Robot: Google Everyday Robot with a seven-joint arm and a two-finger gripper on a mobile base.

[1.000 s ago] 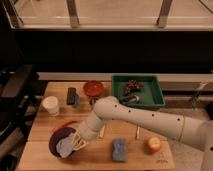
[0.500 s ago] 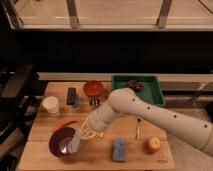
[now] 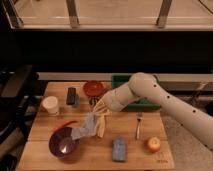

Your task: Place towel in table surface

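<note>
My gripper [image 3: 101,113] hangs over the middle of the wooden table [image 3: 95,155], at the end of the white arm that reaches in from the right. It is shut on a grey-blue towel [image 3: 85,127], which dangles from it down and to the left, its lower end just above the rim of a purple bowl [image 3: 63,144]. The towel is lifted off the table.
A white cup [image 3: 50,105], a dark can [image 3: 71,96] and a red bowl [image 3: 93,89] stand at the back. A green tray [image 3: 120,80] lies behind the arm. A fork [image 3: 138,126], a blue sponge [image 3: 119,149] and an apple [image 3: 153,145] lie at the front right.
The gripper has risen out of the purple bowl and moved right and back, lifting the towel with it. The towel now hangs beside the bowl instead of lying in it.
</note>
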